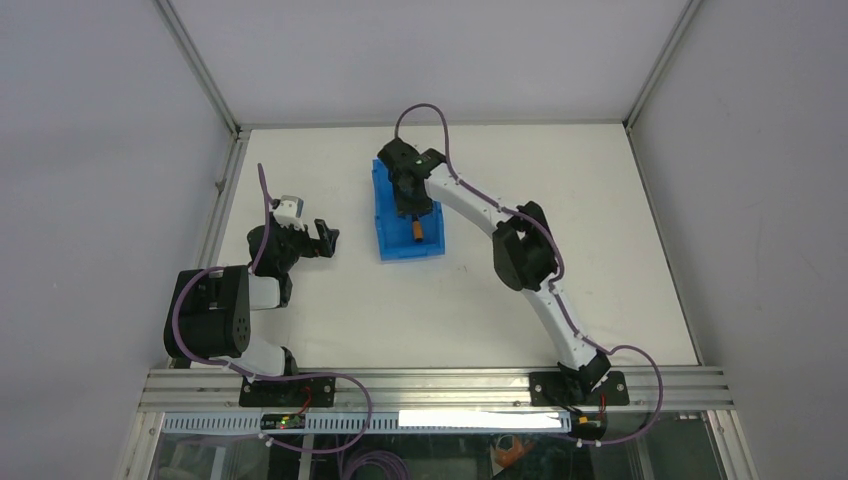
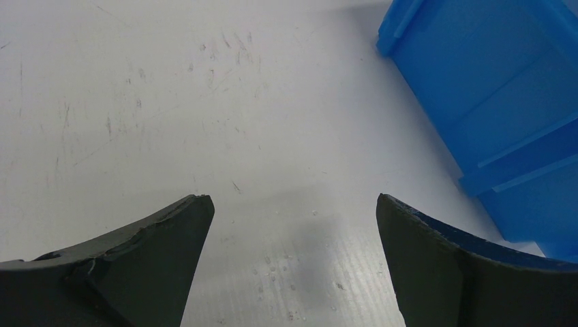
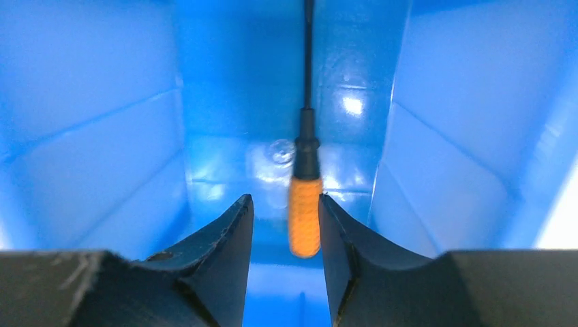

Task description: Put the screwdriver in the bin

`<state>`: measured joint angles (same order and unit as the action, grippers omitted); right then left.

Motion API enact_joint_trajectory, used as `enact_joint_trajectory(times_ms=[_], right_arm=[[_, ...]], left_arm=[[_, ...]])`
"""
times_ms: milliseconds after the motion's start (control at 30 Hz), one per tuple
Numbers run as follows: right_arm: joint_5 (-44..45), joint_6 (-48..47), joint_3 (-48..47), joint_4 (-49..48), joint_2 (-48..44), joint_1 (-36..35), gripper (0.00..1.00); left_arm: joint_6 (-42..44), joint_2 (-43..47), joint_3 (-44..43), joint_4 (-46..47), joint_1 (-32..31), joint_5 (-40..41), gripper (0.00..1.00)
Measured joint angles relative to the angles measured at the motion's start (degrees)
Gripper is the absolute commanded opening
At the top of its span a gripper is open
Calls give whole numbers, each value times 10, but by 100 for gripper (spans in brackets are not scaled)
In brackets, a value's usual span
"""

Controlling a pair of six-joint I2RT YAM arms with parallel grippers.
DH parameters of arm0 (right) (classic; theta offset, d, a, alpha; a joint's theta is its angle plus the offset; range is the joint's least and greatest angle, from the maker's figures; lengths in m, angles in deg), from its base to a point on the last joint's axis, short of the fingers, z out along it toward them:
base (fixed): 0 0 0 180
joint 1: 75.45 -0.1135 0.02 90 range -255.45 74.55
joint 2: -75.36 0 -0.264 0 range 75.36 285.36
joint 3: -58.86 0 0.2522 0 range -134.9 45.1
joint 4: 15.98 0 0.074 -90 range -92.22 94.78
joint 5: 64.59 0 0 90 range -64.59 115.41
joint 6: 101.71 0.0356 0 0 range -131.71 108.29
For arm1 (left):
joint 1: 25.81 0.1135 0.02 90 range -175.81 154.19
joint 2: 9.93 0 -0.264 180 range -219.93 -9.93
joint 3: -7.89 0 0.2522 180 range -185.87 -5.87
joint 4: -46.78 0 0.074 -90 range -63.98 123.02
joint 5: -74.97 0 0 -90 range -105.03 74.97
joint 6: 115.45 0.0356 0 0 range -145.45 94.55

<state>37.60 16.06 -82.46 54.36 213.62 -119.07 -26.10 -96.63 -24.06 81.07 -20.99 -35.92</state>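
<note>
The left arm (image 1: 215, 315) and the right arm (image 1: 520, 250) look alike: smooth white tube sections joined by chunky black housings. A thin purple cable (image 1: 420, 106) loops along each one. The fingers (image 2: 157, 259) are dark grey, curved, and chipped at the edges.

The screwdriver (image 3: 304, 218) looks blurry at its orange handle, and its thin shaft runs off the top edge of the right wrist view. From above, the right gripper (image 1: 414, 213) hides that shaft and part of the bin (image 1: 384, 212). The left wrist view cuts the bin off.
</note>
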Motion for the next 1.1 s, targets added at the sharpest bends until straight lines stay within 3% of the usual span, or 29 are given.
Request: enact_joint_trajectory(times_ms=[67, 200, 233, 400, 767, 1100], right_arm=[[9, -5, 7, -10, -28, -7, 45], [16, -21, 46, -43, -113, -23, 92], [15, -33, 64, -59, -146, -27, 98], [17, -77, 173, -135, -292, -31, 99], [55, -170, 539, -325, -555, -5, 99], [128, -175, 833, -396, -754, 32, 99]], left_arm=[[0, 0, 0, 0, 0, 0, 99], [0, 0, 0, 0, 0, 0, 99], [0, 0, 0, 0, 0, 0, 99], [0, 0, 0, 0, 0, 0, 99], [0, 0, 0, 0, 0, 0, 99], [0, 0, 0, 0, 0, 0, 99]])
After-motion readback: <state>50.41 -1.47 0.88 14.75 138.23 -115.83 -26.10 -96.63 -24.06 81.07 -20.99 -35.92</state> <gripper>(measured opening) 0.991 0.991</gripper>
